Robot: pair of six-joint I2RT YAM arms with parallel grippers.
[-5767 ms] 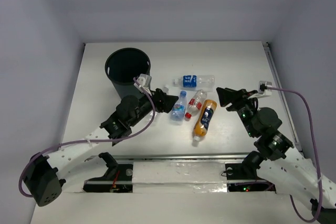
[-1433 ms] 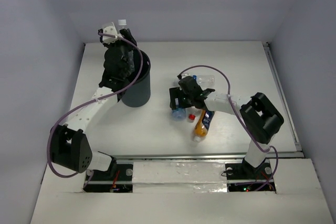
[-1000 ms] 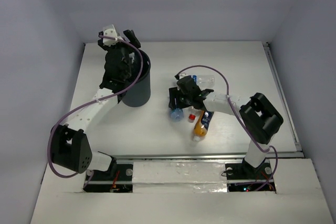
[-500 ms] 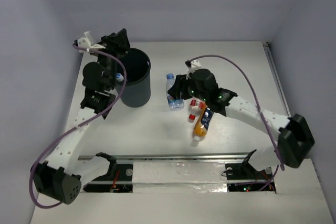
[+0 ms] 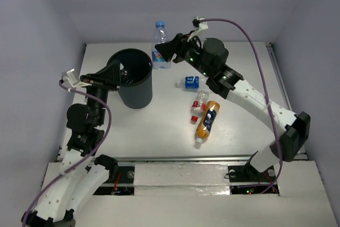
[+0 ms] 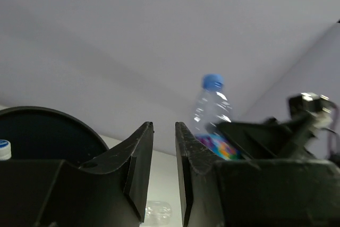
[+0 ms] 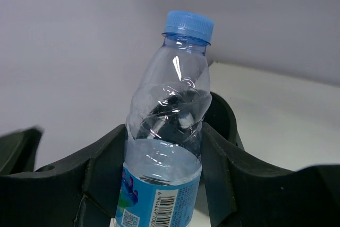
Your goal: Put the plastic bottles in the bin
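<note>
white tabletop point(image 5: 133, 126), matte, boxed in by pale grey-lilac walls point(image 5: 42, 19) on 3 sides. the bin point(image 5: 137, 95) stands upright on the far-left part of it. it's dark blue-black, round, slightly tapered, mouth open upward. all places below are given vs the bin.

r gripper point(image 5: 166, 52) is clamped on a clear blue-cap bottle point(image 5: 159, 43), held off the table. it's just right of the bin's rim and higher than it, not over the mouth. in the r wrist view the fingers point(image 7: 106, 158) press both sides of the body above the blue barcode label. the bottle is cap up, near upright, plastic ribbed and see-through.

l gripper point(image 5: 112, 72) sits at the bin's left rim, pointing across the mouth. l wrist view: jaws parted by a narrow slit only, nothing between them.

same view: a white-and-blue cap point(image 6: 4, 150) shows inside the bin, the rest cut off by the frame edge.

right of the bin, well apart, a blue-label bottle point(image 5: 192, 82) lies on its side, partly under the r arm. further right & nearer the front lies a red-label bottle point(image 5: 198, 106) w/ a red cap. an orange bottle point(image 5: 206, 123) w/ a dark label lies just beside that, on the side away from the bin. can't tell if those 2 touch.
</note>
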